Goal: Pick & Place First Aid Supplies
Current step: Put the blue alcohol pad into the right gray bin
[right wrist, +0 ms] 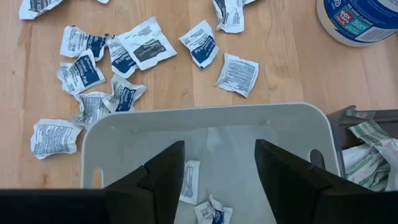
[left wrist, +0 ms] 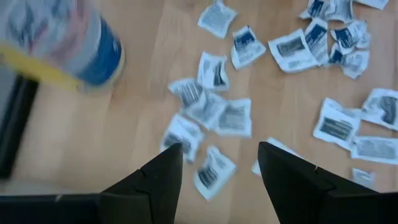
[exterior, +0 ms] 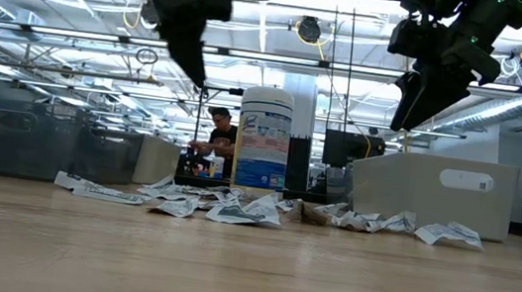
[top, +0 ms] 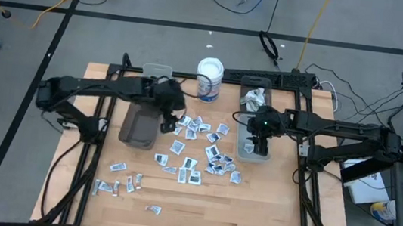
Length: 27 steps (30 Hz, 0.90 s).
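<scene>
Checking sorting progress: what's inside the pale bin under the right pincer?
The pale bin holds two packets; the open right pincer hides part of the floor.

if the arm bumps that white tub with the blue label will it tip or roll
The white tub stands upright, taller than wide, so a high bump could probably tip it. Being round, it would likely roll then. A low push might just slide it.

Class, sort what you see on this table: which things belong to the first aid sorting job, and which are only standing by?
Job: scattered packets; strips; white bin with packets inside; grey bin; open left pincer; open right pincer.
Bystanders: wipes tub; person behind.
</scene>
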Tool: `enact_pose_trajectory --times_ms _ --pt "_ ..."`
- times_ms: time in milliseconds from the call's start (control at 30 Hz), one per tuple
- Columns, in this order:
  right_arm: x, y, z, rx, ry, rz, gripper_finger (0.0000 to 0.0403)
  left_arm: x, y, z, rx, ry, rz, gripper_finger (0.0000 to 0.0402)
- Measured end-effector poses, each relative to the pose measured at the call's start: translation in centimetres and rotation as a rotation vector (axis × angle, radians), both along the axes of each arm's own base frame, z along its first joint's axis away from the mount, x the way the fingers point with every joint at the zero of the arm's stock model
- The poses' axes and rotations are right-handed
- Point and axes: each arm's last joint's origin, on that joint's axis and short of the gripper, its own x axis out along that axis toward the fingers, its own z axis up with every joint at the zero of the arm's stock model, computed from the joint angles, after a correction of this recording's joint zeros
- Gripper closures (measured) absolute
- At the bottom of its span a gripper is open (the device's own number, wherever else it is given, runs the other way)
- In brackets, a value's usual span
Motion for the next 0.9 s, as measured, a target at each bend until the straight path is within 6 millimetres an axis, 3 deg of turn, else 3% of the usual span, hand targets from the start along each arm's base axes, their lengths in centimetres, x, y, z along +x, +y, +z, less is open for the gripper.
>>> enact_pose_trajectory --times_ms 133,400,667,900 --pt "0.0 0.0 0.0 -0.008 0.002 0.012 0.0215 2.3 1.0 -0.9 0.048 0.040 -0.081 0.0188" --pt "-0.2 0.0 -0.1 -0.002 0.029 0.013 0.0215 4.9 2.0 -7.1 0.098 0.260 -0.129 0.0188" --pt "-0.3 0.1 -0.2 0.005 0.036 0.008 0.0218 6.8 2.0 -11.8 0.104 0.342 -0.178 0.0188" --pt "-0.4 0.1 -0.3 0.009 0.050 0.008 0.0219 7.2 1.5 -12.7 0.129 0.358 -0.189 0.0188"
